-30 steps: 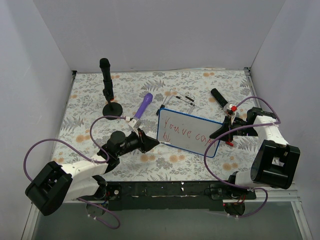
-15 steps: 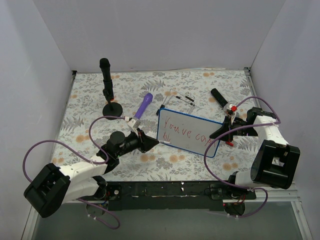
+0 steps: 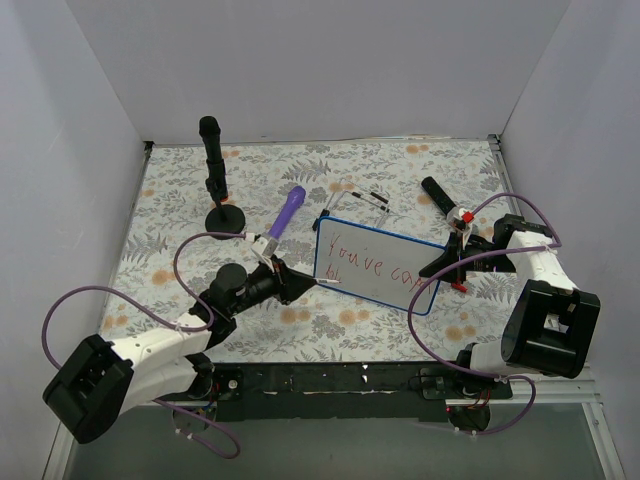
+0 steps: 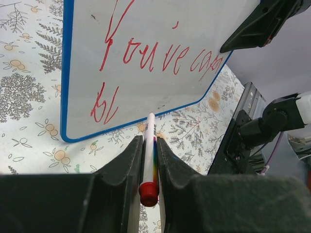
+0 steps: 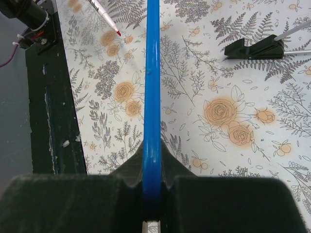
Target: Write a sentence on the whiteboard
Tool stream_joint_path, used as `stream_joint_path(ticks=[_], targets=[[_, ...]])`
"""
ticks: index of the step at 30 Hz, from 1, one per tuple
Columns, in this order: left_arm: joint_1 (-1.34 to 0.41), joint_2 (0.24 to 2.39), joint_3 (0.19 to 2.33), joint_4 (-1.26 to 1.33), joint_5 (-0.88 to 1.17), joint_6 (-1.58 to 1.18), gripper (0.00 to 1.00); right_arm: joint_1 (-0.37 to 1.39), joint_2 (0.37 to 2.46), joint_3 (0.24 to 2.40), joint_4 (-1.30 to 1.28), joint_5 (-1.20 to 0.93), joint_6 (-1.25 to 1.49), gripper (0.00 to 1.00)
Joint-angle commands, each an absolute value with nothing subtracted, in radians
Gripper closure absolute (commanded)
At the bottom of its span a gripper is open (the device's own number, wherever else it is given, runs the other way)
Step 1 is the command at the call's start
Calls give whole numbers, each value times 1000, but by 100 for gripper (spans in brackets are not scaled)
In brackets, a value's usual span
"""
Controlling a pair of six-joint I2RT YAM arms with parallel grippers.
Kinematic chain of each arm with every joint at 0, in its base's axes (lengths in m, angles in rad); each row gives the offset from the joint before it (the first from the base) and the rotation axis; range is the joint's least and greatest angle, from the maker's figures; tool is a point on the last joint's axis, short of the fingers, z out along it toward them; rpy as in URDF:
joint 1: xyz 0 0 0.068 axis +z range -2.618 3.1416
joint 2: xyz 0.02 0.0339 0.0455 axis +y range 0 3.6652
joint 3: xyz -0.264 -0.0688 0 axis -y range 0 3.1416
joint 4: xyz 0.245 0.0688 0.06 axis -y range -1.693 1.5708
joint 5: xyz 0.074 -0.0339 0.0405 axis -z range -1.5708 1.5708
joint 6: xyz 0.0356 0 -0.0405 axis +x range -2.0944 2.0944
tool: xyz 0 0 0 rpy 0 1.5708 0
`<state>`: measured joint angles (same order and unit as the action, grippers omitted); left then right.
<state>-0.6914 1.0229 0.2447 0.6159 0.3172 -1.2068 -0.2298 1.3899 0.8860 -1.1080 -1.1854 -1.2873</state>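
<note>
Nearest: left gripper [image 4: 149,162] clenched on a red-ended marker [image 4: 149,145], whose tip sits at the near-left rim of the whiteboard [image 3: 375,290], just under the second line; contact unclear. The whiteboard is held up centre-right above the floral table cover [image 3: 170,210]. The sentence [image 4: 160,56] is in red, beginning "You've", with "bl" below it. The right gripper [image 5: 151,165] is clamped on the board's right blue rim. Farther back are a purple cylinder [image 3: 290,208] and a black stand [image 3: 213,175].

The whiteboard [image 3: 378,262] lies between the left gripper [image 3: 308,287] and right gripper [image 3: 437,266]
</note>
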Motion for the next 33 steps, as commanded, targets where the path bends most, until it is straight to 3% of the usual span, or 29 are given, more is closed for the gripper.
stream_joint_path(ticks=[1, 22, 33], targets=[[-695, 983, 264, 589, 299, -1186, 100, -233, 1382, 882, -1098, -1149, -1315, 99], [-696, 864, 192, 580, 284, -1206, 100, -232, 1394, 873, -1094, -1146, -1325, 99], [-695, 939, 201, 643, 290, -1216, 100, -233, 1391, 871, -1104, -1154, -1336, 99]])
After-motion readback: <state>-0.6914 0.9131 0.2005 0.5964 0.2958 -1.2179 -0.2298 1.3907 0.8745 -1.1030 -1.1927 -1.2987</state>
